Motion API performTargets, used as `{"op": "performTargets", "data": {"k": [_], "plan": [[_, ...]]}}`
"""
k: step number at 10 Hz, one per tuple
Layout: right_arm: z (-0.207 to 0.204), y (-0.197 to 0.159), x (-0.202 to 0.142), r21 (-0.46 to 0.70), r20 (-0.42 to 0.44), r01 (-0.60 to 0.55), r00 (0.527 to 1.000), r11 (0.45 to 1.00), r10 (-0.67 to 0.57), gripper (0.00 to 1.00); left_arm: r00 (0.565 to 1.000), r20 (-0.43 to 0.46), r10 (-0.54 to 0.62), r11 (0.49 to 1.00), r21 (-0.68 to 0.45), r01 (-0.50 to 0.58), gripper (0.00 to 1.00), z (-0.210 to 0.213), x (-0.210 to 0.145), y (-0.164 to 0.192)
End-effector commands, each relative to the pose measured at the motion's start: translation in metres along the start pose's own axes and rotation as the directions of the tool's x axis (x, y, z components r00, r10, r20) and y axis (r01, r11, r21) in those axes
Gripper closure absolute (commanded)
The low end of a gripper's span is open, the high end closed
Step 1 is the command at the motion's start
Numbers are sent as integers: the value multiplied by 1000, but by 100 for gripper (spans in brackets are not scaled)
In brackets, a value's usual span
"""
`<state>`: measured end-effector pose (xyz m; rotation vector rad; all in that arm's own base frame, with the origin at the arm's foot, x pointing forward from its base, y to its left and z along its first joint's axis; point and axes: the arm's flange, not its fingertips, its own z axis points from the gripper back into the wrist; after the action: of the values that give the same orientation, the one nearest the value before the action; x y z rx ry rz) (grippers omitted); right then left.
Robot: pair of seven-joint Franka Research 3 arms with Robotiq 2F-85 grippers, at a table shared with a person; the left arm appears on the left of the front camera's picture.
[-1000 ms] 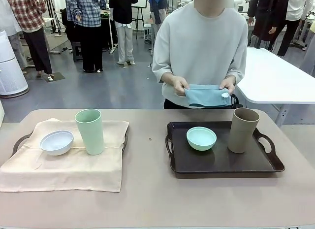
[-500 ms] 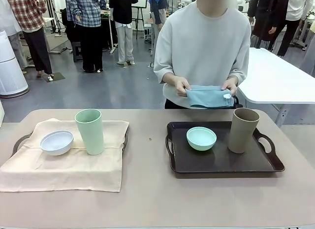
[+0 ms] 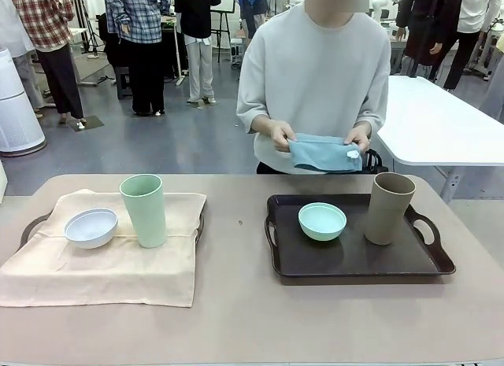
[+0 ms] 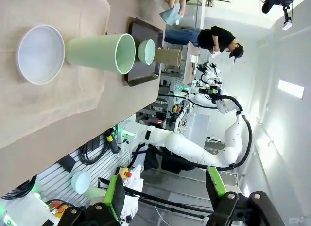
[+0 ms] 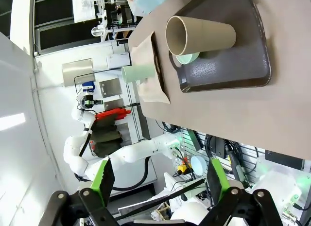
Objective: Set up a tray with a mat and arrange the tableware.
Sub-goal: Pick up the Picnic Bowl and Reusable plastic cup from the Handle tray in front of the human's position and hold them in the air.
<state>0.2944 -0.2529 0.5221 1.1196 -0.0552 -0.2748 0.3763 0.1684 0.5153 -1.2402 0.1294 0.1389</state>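
A blue cloth (image 3: 323, 153) is held by a person (image 3: 319, 67) beyond the worktop (image 3: 236, 319). The matte white bowl (image 3: 91, 227) and green tumbler (image 3: 144, 210) are set on a soft cream mat (image 3: 102, 268), the mint bowl (image 3: 322, 221) and tan tumbler (image 3: 388, 208) on a dark tray (image 3: 354, 260). Left tool (image 4: 165, 188) and right tool (image 5: 159, 179) are spread open.

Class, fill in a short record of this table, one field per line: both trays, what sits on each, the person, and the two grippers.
left tray: covered by cream mat
on mat: white bowl, green tumbler
right tray: dark, no mat
on right tray: mint bowl, tan tumbler
person: holds blue cloth with both hands
left gripper: open, empty
right gripper: open, empty
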Motion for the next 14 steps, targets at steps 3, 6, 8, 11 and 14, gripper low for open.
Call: {"op": "performTargets", "data": {"k": [3, 6, 8, 11, 14], "plan": [[0, 1, 0, 8, -3, -12, 1000, 1000, 12, 0, 1000, -2, -6, 1000, -3, 6, 11, 1, -1, -1], [0, 1, 0, 8, -3, -12, 1000, 1000, 12, 0, 1000, -2, -6, 1000, -3, 6, 11, 1, -1, -1], [0, 1, 0, 8, -3, -12, 1000, 1000, 12, 0, 1000, -2, -6, 1000, -3, 6, 11, 1, -1, -1], [0, 1, 0, 8, -3, -12, 1000, 1000, 12, 0, 1000, -2, -6, 1000, -3, 6, 11, 1, -1, -1], [0, 1, 0, 8, -3, -12, 1000, 1000, 12, 0, 1000, -2, -6, 1000, -3, 6, 11, 1, -1, -1]]}}
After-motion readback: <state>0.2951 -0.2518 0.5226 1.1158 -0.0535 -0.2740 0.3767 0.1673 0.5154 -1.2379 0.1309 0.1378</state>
